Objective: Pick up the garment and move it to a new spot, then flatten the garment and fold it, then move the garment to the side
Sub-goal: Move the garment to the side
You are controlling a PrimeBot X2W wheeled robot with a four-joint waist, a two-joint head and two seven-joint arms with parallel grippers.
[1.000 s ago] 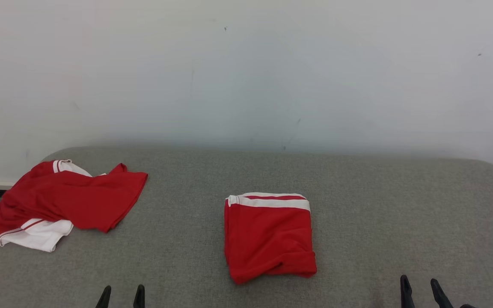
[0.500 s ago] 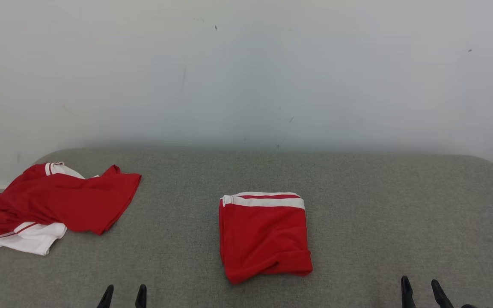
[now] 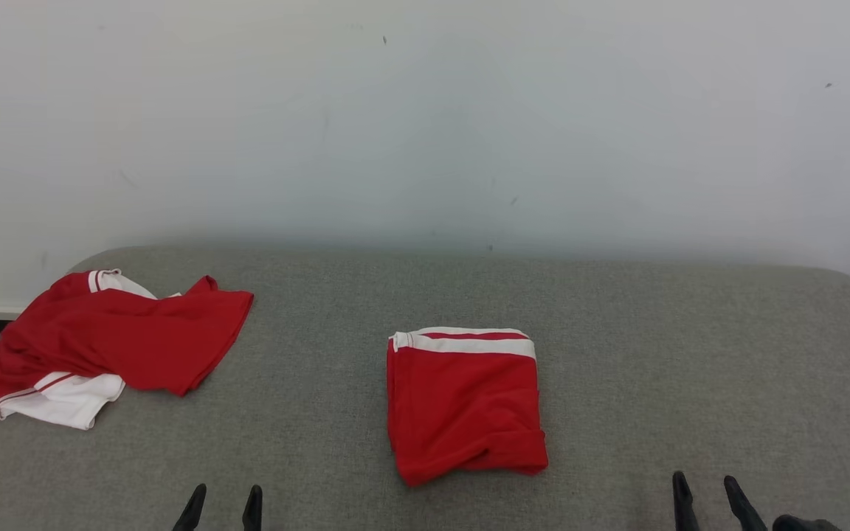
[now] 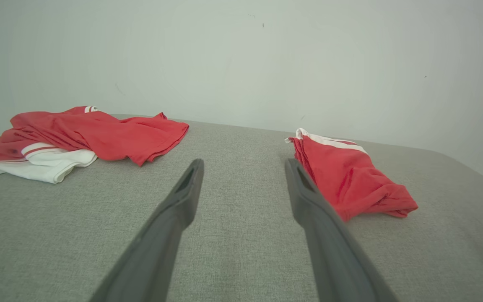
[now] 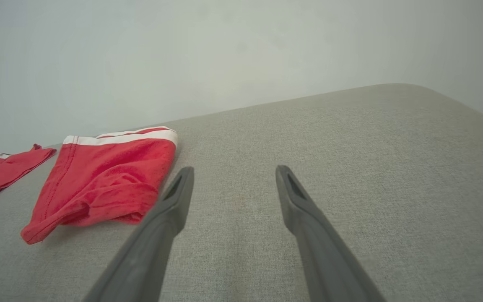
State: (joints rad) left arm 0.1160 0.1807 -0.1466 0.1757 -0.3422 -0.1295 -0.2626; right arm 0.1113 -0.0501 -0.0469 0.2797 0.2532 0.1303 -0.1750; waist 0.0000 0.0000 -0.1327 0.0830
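You are looking down at a broad grey padded surface point(image 3: 690, 354) that runs across the lower half of the head view, with a plain pale wall point(image 3: 425, 110) rising behind it. Two pieces of clothing lie on the surface, well apart. At your far left, near the back corner, lies a crumpled garment point(image 3: 122, 339), red with a white part poking out at its near left edge and a white, red-striped cuff at its far end. Near the middle lies the folded garment point(image 3: 462, 405), a neat red rectangle with a white band along its far edge and a slightly rolled near edge. Neither gripper touches it. Your left gripper point(image 3: 226, 490) sits at the bottom edge, left of the folded garment, and its two dark fingers are spread with a clear gap and nothing between them. In the left wrist view the folded garment lies just beyond the right-hand finger. Your right gripper point(image 3: 704, 479) sits at the bottom right, well clear of the folded garment, fingers parted about as widely and also empty, over bare grey fabric.
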